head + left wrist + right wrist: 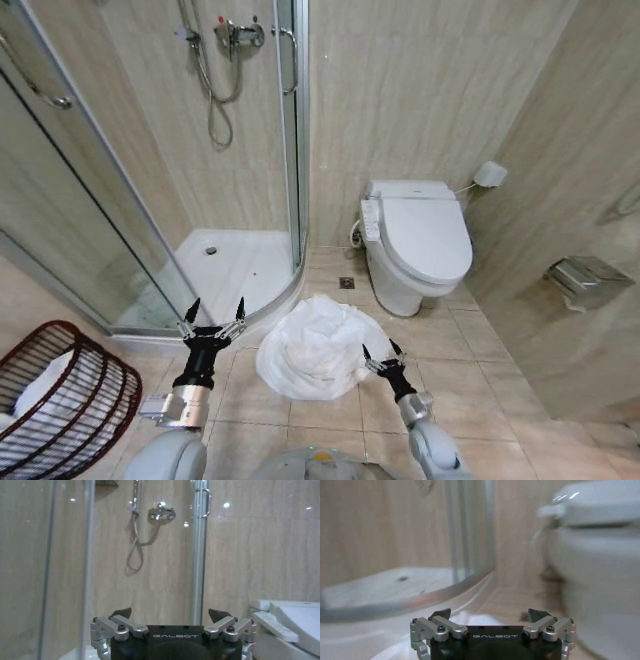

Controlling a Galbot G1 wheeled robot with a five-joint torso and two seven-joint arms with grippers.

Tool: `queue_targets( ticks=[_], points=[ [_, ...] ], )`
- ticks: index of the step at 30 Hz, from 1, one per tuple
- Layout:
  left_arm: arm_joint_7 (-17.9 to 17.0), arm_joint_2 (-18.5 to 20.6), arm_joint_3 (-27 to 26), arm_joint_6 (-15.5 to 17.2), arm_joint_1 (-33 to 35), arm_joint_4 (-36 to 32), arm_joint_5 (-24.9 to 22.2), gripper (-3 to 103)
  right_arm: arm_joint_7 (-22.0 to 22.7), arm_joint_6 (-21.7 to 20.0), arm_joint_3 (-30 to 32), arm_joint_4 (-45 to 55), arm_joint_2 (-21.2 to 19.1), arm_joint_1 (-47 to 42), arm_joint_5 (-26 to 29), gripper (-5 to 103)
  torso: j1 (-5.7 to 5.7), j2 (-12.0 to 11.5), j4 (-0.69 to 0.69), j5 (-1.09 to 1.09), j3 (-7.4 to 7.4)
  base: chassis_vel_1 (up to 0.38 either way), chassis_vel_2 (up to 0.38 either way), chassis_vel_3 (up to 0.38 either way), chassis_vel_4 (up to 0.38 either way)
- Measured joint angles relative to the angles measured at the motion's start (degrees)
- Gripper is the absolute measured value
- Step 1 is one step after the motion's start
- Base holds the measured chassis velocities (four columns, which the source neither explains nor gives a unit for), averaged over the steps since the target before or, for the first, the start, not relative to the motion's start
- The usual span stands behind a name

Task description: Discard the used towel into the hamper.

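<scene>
Beige tiled floor (pixel 470 350) carries a crumpled white towel (pixel 315 345) between shower enclosure (pixel 150 200) and toilet (pixel 415 240). "GALBOT" is printed on both wrist housings. Hamper (pixel 60 395), at the robot's far left, holds white cloth. Left gripper (pixel 212 312) hovers with fingers spread, empty. Right gripper (pixel 383 352), fingers spread, sits at the towel's right edge.

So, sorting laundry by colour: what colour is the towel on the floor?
White towel, clearest in the head view.

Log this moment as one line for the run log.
towel on floor | right pincer open at towel | left pincer open | hamper at left
</scene>
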Motion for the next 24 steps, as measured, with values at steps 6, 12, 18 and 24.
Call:
queue_targets(
  ticks=[6,12,18,24],
  points=[
    [0.0,0.0,-0.01,0.0,0.0,0.0,0.0,100,-2.72,-1.45,-5.13,-4.66,-1.17,5.31,-1.82,100,-0.41,-1.22,0.01,0.01,-0.83,0.057,0.075,0.074,0.067],
    [-0.01,0.0,0.0,0.0,0.0,0.0,0.0,100,-3.17,-2.02,-10.05,-10.91,0.09,11.58,-5.66,100,-0.92,-2.7,0.0,-0.02,-1.8,0.068,0.059,0.073,0.083],
    [-0.01,0.0,-0.01,0.0,0.0,0.0,0.0,100,-2.46,-2.49,-11.69,-16.79,2.87,15.71,-9.0,100,-1.37,-4.03,0.01,-0.02,-2.7,0.072,0.061,0.038,0.05],
    [0.0,0.0,-0.01,0.0,0.0,0.0,0.0,100,-2.12,-2.33,-13.38,-24.96,7.09,18.7,-11.41,100,-1.79,-5.41,0.0,-0.02,-3.63,0.016,0.018,0.024,0.009]
  ],
)
